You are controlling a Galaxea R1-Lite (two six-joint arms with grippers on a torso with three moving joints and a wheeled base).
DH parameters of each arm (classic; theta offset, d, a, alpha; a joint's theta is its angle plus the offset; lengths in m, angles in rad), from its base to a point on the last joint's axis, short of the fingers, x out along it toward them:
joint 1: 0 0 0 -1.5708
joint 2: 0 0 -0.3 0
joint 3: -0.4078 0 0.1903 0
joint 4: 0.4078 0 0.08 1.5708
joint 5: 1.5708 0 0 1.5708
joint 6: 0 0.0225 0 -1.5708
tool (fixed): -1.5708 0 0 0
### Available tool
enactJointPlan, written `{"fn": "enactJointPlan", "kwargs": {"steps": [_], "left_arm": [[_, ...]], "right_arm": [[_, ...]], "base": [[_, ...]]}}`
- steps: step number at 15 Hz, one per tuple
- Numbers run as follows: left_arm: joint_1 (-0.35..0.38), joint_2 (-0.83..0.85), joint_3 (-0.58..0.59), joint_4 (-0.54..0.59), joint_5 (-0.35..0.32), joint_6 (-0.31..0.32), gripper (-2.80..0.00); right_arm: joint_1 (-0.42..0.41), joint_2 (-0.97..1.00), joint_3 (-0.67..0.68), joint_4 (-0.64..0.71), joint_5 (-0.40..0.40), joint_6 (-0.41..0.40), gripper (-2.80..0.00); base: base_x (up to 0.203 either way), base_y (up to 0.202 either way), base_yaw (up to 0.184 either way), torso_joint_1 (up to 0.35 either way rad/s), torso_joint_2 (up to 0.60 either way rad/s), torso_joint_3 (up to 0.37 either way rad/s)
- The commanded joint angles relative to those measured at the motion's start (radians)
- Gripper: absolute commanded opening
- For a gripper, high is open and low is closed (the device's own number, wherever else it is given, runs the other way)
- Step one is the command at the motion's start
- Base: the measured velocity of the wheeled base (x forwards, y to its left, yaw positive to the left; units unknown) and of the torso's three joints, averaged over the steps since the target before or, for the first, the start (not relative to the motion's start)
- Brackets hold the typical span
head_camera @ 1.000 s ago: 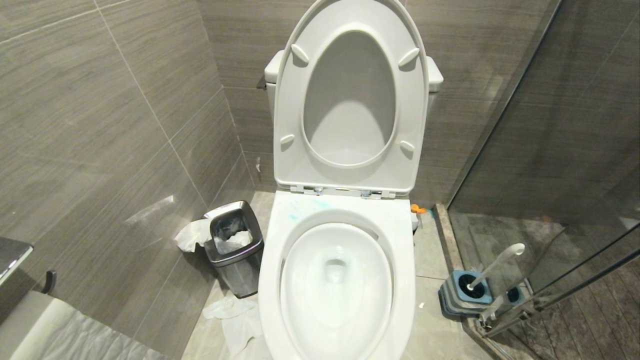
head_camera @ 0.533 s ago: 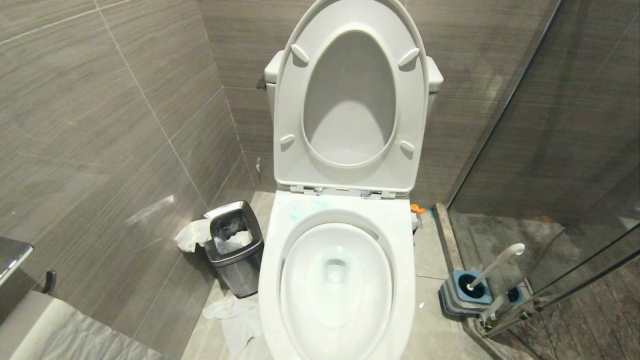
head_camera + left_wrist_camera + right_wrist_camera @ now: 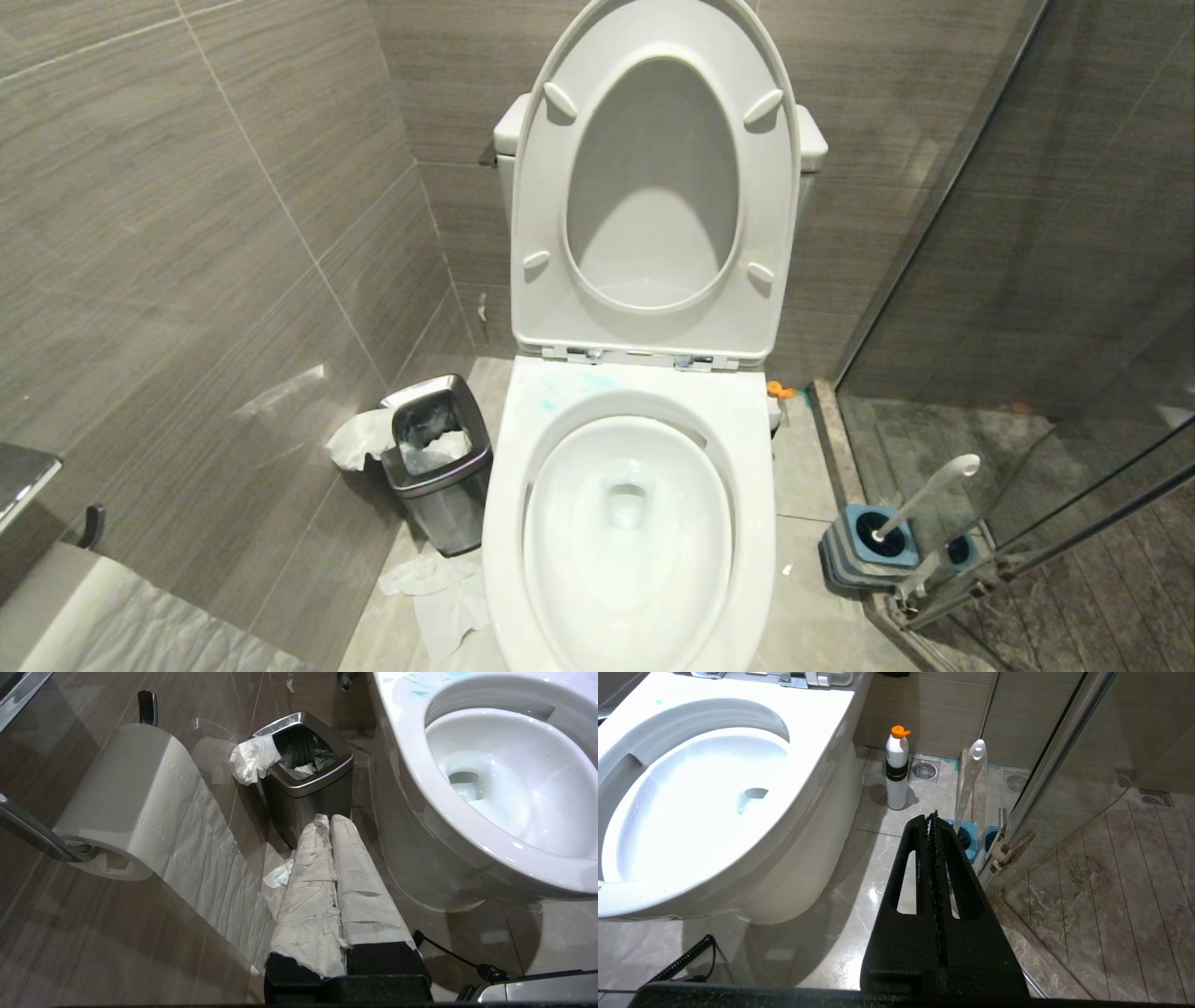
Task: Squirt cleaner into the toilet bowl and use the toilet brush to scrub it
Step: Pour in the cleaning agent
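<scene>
The premises were a small bathroom: a white toilet bowl (image 3: pixel 627 523) with seat raised, grey-tiled walls (image 3: pixel 187 205), a glass shower partition (image 3: pixel 1027 280), a steel bin (image 3: pixel 439 457), a toilet roll (image 3: pixel 135 793) and a floor drain (image 3: pixel 924 769).

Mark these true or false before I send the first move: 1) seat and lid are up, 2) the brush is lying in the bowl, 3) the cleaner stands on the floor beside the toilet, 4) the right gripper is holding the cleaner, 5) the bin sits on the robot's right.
1) True: the toilet bowl is uncovered, with seat and lid raised.
2) False: the toilet brush stands in its holder on the floor, by the glass door.
3) True: the cleaner stands upright on the floor next to the toilet.
4) False: the right gripper has its fingers shut on nothing, apart from the bottle.
5) False: the bin is on the robot's left.
</scene>
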Motion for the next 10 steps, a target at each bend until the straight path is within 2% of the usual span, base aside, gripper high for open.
{"fn": "enactJointPlan", "kwargs": {"steps": [1,10], "left_arm": [[-0.001,0.002,0.000,-0.003,0.002,-0.008,-2.80],[-0.001,0.002,0.003,-0.010,0.019,-0.069,-2.80]], "right_arm": [[0.000,0.001,0.000,0.000,0.000,0.000,-2.80],[0.000,0.001,0.000,0.000,0.000,0.000,-2.80]], "base": [[0.000,0.000,0.000,0.000,0.00,0.000],[0.000,0.000,0.000,0.000,0.00,0.000]]}}
